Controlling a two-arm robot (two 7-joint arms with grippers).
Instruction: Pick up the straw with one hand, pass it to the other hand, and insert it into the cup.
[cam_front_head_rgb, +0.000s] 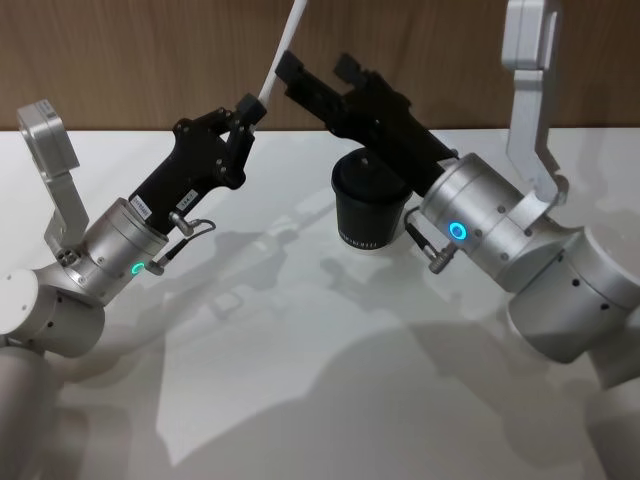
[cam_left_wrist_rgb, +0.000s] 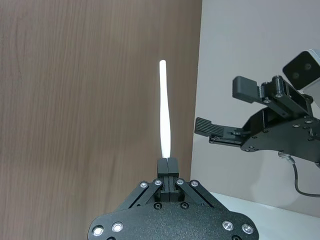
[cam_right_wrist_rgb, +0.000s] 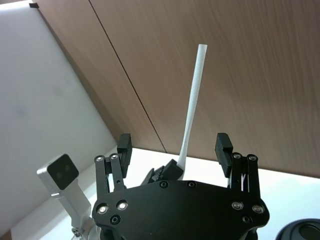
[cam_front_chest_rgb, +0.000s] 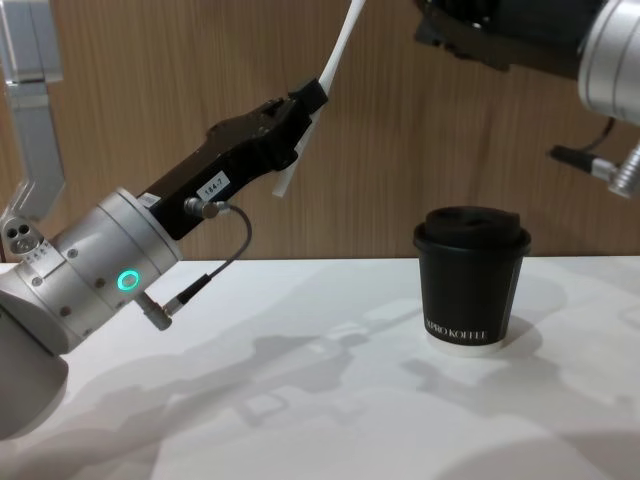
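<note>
Ok so here's what I've got on my screens. The left gripper (cam_front_head_rgb: 247, 108) (green ring, little white sticker) is raised off the table (cam_front_head_rgb: 300, 400). Its fingers are pinched tight on the straw (cam_front_head_rgb: 283, 50), gripping it near the lower end. On the chest cam a short stub pokes out below the fingers, and the long part runs up past the top of the picture. On the left wrist cam the straw (cam_left_wrist_rgb: 164, 110) stands straight up out of the closed fingertips against the wood wall (cam_left_wrist_rgb: 75, 100).

The right gripper (cam_front_head_rgb: 318, 68) (bluish ring) is up at about the same height, jaws spread wide with nothing in them. On the head cam its fingertips sit just beside the straw, on the right. The left wrist cam shows a clear gap between the two, so they're not touching. The right wrist cam has the straw (cam_right_wrist_rgb: 192, 105) lined up between its two open fingers (cam_right_wrist_rgb: 223, 147).

The cup (cam_front_chest_rgb: 470, 285) sits upright on the table, below the right gripper, with its black lid (cam_front_chest_rgb: 472, 228) on. With that lid on I can't tell what's inside. The straw is well above it and off to its left.
</note>
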